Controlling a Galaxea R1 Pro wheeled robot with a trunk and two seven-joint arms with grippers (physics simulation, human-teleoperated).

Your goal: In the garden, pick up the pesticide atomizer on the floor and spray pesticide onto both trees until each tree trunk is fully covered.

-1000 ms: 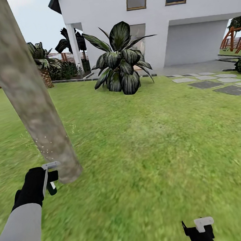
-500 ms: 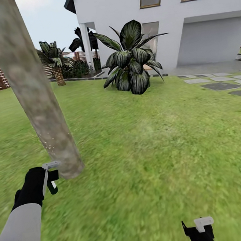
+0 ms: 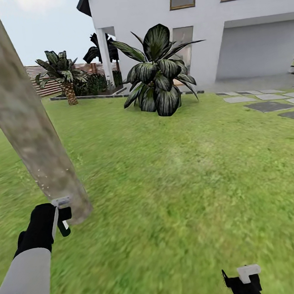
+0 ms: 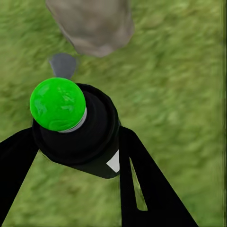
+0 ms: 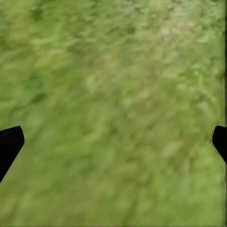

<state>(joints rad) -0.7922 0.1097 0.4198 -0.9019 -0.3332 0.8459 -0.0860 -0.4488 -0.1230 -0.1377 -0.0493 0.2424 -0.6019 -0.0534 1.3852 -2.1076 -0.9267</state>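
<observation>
One leaning tree trunk on grass

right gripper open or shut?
Open. In the right wrist view the right gripper has its two fingertips far apart at opposite edges of the picture, with nothing but grass between them.

My left arm reaches forward from about 7 o'clock in the head view, grey forearm leading into a black wrist. My left end effector sits at its tip; in the left wrist view its two black fingers are clamped on either side of the pesticide atomizer. My right end effector hangs low near 5 o'clock, pointing downward. In the right wrist view its fingertips stand spread wide at opposite edges, with nothing between them.
</observation>
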